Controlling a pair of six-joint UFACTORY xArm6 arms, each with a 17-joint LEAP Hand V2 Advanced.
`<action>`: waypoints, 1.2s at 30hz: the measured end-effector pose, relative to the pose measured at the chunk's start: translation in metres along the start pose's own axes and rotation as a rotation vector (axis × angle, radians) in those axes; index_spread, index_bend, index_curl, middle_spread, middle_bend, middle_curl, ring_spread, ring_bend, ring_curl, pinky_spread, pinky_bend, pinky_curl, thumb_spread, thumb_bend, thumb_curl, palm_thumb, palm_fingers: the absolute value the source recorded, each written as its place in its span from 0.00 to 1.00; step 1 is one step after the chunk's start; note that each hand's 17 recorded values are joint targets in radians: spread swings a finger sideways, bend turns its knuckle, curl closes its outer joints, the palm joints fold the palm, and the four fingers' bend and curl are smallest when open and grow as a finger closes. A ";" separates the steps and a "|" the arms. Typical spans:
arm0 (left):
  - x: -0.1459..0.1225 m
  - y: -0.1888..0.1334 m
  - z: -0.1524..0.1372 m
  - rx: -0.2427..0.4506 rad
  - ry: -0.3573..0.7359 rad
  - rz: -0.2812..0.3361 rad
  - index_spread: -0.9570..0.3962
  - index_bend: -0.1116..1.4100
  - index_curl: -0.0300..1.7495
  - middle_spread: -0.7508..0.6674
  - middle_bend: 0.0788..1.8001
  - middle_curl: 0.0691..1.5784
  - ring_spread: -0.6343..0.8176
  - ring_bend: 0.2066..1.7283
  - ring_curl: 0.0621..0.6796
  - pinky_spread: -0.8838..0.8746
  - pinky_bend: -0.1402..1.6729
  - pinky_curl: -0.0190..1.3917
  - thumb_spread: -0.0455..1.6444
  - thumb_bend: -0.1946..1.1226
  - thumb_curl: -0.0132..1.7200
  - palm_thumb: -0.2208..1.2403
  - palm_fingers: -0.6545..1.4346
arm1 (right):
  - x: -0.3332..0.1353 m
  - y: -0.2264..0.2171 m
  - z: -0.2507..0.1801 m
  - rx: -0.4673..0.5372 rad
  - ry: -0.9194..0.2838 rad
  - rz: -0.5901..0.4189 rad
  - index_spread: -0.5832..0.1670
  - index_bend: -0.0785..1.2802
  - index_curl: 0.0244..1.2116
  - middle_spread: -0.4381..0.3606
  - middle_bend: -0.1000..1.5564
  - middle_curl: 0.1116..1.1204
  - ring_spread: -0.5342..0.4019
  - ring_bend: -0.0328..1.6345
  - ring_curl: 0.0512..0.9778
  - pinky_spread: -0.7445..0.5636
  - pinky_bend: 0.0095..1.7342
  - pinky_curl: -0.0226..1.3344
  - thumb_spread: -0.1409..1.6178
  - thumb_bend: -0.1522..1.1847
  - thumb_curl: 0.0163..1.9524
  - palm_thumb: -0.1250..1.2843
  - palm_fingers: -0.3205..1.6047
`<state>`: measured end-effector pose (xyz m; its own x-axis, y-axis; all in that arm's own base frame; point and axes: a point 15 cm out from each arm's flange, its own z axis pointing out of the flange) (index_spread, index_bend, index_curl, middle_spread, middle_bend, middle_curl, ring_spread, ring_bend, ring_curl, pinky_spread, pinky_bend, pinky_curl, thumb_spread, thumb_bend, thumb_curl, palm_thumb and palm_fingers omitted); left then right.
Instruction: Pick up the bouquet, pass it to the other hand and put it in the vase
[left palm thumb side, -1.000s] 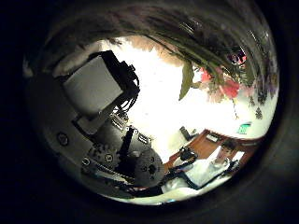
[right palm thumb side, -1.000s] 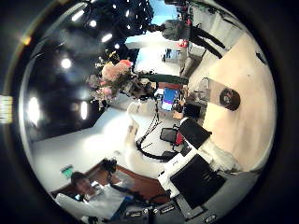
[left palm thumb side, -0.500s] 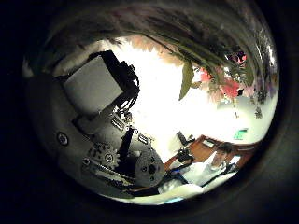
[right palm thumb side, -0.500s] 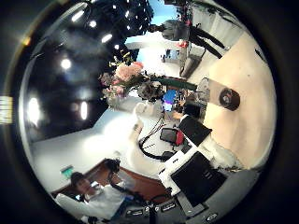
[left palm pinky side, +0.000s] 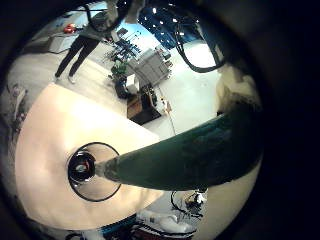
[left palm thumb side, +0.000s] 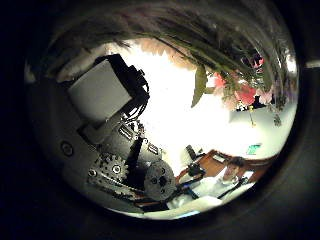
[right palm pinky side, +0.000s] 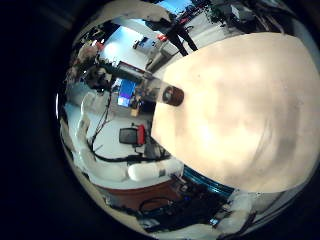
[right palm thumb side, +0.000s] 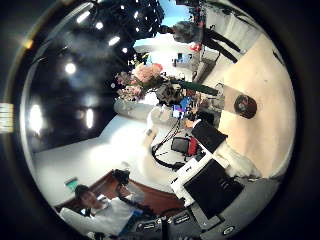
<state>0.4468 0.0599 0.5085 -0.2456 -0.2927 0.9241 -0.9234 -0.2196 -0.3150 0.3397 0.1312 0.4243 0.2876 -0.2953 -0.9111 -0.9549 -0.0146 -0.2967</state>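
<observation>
In the right thumb side palm view, my left hand (right palm thumb side: 170, 95) is curled round the bouquet (right palm thumb side: 140, 76). It holds the bouquet tilted over the table, flowers away from the vase (right palm thumb side: 245, 105) and stems (right palm thumb side: 205, 89) pointing at it. In the left little finger side palm view the stems (left palm pinky side: 190, 150) run from the palm to the vase's round mouth (left palm pinky side: 93, 170); I cannot tell if the tips are inside. The flowers (left palm thumb side: 238, 88) show past my left hand's fingers (left palm thumb side: 105, 100). My right hand (right palm thumb side: 215, 175) is away from the bouquet, fingers straight, holding nothing. The vase (right palm pinky side: 172, 96) stands near the table's edge.
The table top (right palm pinky side: 235, 110) spreads wide beside the vase and also shows in the left little finger side palm view (left palm pinky side: 40, 140). Chairs and desks stand on the floor beyond the table's edge (right palm thumb side: 185, 145).
In the right thumb side palm view, the left hand has carried the bouquet closer to the vase, with the stem ends now nearer its mouth. The right hand has stayed away from it.
</observation>
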 end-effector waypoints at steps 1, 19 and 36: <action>0.001 -0.001 0.000 0.003 0.005 0.000 0.18 0.57 0.68 0.19 0.65 0.56 0.17 0.82 0.87 0.23 0.85 0.46 0.66 0.13 0.44 0.75 0.84 | 0.000 0.000 0.000 0.000 0.000 0.000 0.40 0.19 0.24 0.65 0.19 0.23 0.80 0.38 0.16 0.95 0.40 0.22 0.64 0.10 0.28 0.68 0.28; -0.058 0.027 0.015 -0.030 0.057 -0.061 0.58 0.12 0.45 0.73 0.15 0.27 0.72 0.36 0.35 0.77 0.38 0.24 0.61 0.10 0.26 0.28 0.15 | -0.001 0.001 0.001 -0.004 -0.001 0.011 0.42 0.18 0.25 0.64 0.18 0.23 0.81 0.37 0.15 0.95 0.39 0.19 0.64 0.10 0.28 0.68 0.30; -0.112 0.085 -0.083 -0.004 -0.131 -0.207 0.69 0.14 0.17 0.92 0.05 0.14 0.90 0.20 0.19 0.95 0.28 0.15 0.54 0.12 0.20 0.20 0.23 | -0.006 0.002 0.005 -0.018 -0.004 -0.014 0.42 0.19 0.25 0.64 0.18 0.23 0.80 0.37 0.15 0.95 0.40 0.18 0.64 0.10 0.28 0.68 0.31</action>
<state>0.3712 0.1511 0.3957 -0.0108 -0.3603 0.9328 -0.9514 -0.2835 -0.1205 0.3370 0.1381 0.4273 0.3012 -0.2912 -0.9080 -0.9519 -0.0357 -0.3043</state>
